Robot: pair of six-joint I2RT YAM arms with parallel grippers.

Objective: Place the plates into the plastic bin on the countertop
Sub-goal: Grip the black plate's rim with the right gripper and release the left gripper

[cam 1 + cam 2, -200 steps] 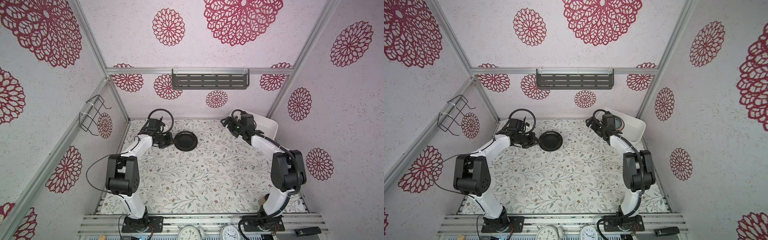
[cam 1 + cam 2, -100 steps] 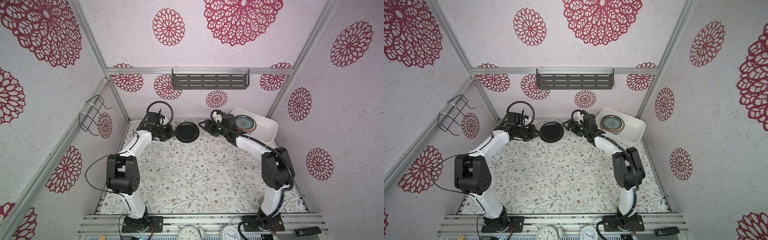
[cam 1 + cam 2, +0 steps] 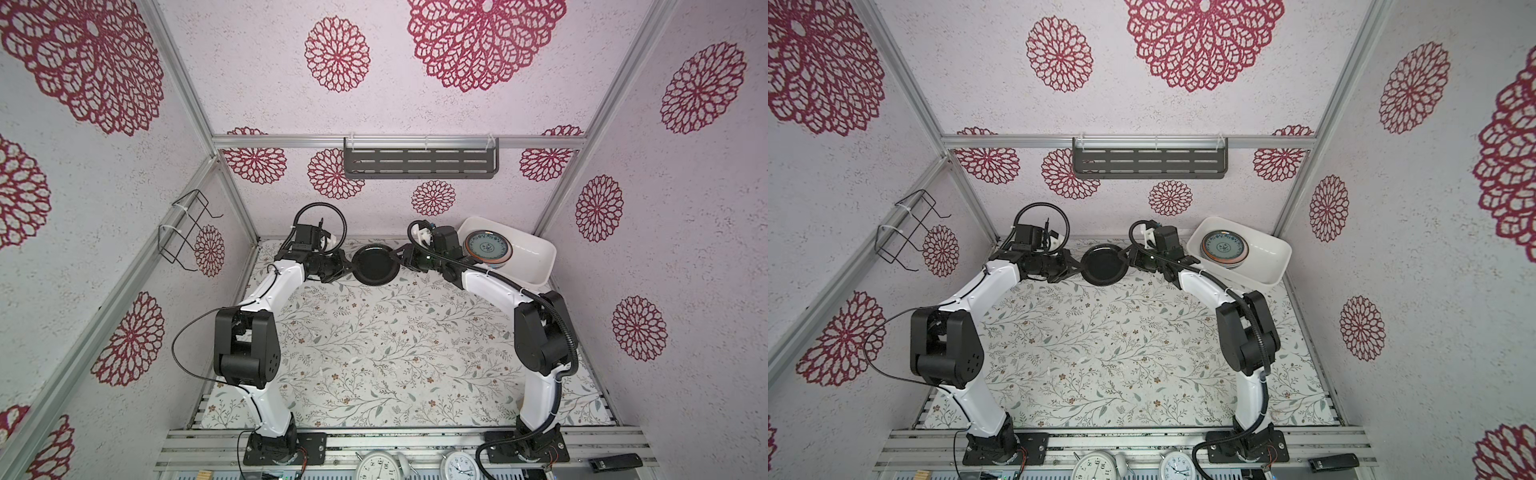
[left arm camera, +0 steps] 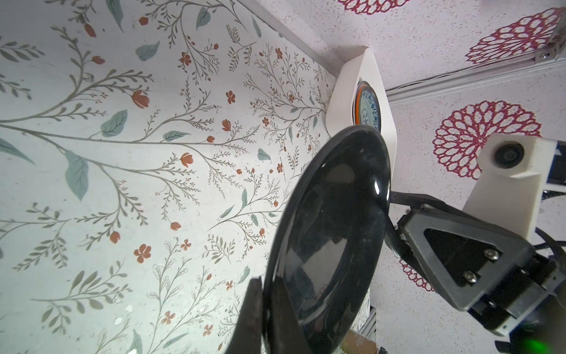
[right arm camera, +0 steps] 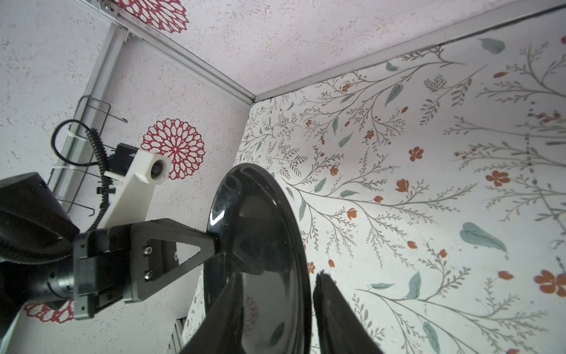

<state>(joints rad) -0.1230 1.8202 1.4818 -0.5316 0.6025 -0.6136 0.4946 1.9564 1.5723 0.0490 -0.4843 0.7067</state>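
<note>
A plain black plate (image 3: 376,264) (image 3: 1104,265) hangs above the back of the countertop (image 3: 395,340), between the two arms. My left gripper (image 3: 349,266) (image 4: 265,280) is shut on its left rim. My right gripper (image 3: 401,259) (image 5: 278,274) straddles the opposite rim with its jaws partly closed. In the right wrist view a narrow gap shows between one finger (image 5: 330,306) and the plate (image 5: 260,245). The white plastic bin (image 3: 536,249) (image 3: 1273,249) stands in the back right corner. A stack of plates lies in its left half, a teal patterned plate (image 3: 487,246) (image 4: 369,105) on top.
A dark grey slotted shelf (image 3: 420,163) hangs on the back wall and a wire rack (image 3: 187,232) on the left wall. Two clocks (image 3: 376,467) sit below the front rail. The right half of the bin holds no plates.
My right gripper has swung left from over the bin to the black plate and narrowed its jaws round the rim. My left gripper carried the plate slightly up and back.
</note>
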